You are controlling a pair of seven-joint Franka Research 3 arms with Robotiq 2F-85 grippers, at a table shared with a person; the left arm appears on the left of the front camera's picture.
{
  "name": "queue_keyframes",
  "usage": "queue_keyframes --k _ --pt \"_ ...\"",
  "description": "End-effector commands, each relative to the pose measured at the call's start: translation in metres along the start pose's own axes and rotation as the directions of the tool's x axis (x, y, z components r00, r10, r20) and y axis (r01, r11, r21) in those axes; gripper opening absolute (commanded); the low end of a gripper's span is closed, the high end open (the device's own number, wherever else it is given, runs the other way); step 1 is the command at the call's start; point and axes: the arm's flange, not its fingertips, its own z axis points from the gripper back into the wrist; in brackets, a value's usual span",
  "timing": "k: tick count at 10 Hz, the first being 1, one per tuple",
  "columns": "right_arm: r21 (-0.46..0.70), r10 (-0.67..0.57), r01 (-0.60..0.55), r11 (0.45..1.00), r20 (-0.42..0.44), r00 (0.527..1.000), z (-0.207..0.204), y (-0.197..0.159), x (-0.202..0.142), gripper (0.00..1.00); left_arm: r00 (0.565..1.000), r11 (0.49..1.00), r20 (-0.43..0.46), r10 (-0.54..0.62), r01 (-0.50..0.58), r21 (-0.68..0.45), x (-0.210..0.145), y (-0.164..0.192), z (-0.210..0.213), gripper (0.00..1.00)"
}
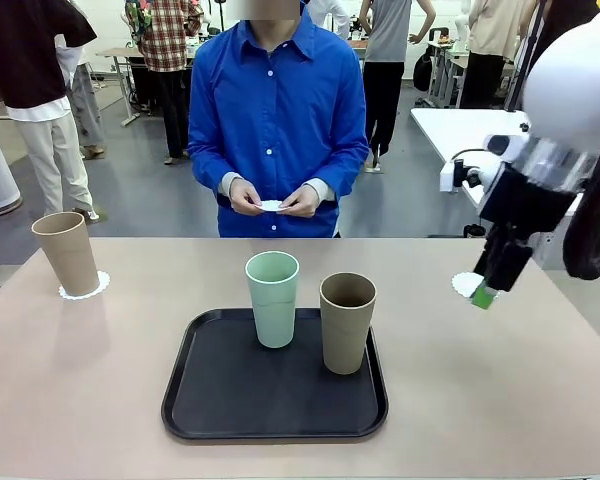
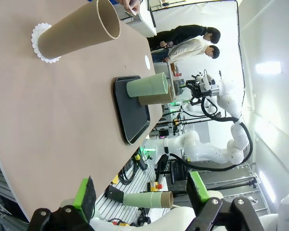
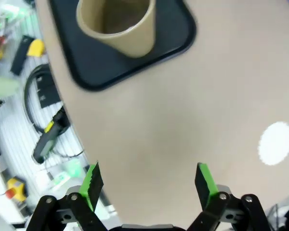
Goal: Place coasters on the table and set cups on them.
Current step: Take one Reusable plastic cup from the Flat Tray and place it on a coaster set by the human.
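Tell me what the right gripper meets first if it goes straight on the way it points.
Probably the bare table, between the coaster and the tray; the right gripper points down at it.

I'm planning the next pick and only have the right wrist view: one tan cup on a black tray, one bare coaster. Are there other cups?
Observer: Yes, a mint green cup stands on the tray, left of that tan cup.
Operator: Is any cup already on a coaster?
Observer: A second tan cup stands on a coaster near the left end of the table.
Operator: Any more coasters?
Observer: The person holds a third coaster in both hands.
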Motion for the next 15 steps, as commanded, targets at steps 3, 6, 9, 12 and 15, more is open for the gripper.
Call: queue_keyframes --k 3,6,9,12,15 --pt "-0.035 -0.002 0.004 0.999 0.035 0.999 -0.009 -0.004 -0.001 1.0 1.0 1.0 0.003 0.0 0.0 0.005 -0.001 -0.001 0.001 1.0" --pt "-0.035 -0.002 0.004 0.999 0.035 0.999 -0.009 -0.004 -0.001 1.0 1.0 1.0 0.003 0.0 0.0 0.005 -0.001 -0.001 0.001 1.0" --pt "0.06 0.149 -0.184 0.981 0.375 0.915 -0.009 -0.045 -0.041 1.0 1.0 1.0 0.003 0.0 0.0 0.005 -0.001 -0.001 0.001 1.0" --pt "0.086 0.124 -0.217 0.972 0.598 0.792 -0.055 -0.081 -0.067 1.0 1.0 1.0 0.003 0.0 0.0 0.005 -0.001 -0.001 0.001 1.0" --pt "0.133 0.038 -0.201 0.97 0.738 0.673 -0.097 -0.091 -0.072 1.0 1.0 1.0 0.003 0.0 0.0 0.005 -0.001 -0.001 0.001 1.0"
